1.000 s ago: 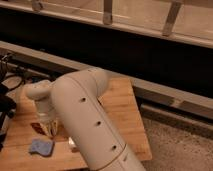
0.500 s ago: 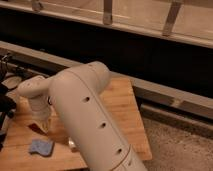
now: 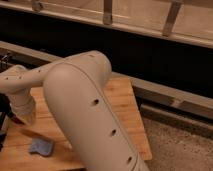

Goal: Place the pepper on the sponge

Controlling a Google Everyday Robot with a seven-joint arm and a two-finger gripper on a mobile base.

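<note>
The sponge (image 3: 41, 146), a small flat blue-grey pad, lies on the wooden table (image 3: 125, 100) near its front left corner. My gripper (image 3: 22, 119) hangs at the end of the cream wrist at the far left. It is above the table, behind the sponge and slightly to its left, and apart from it. My big cream arm (image 3: 85, 115) covers the middle of the table. The pepper is partly visible in this view.
Dark equipment (image 3: 4, 112) stands at the table's left edge, close to the gripper. A dark wall with a metal rail (image 3: 107, 12) runs behind the table. Speckled floor (image 3: 180, 147) lies to the right.
The wrist and gripper have moved left across the table, away from the spot just behind the sponge. The sponge has not moved.
</note>
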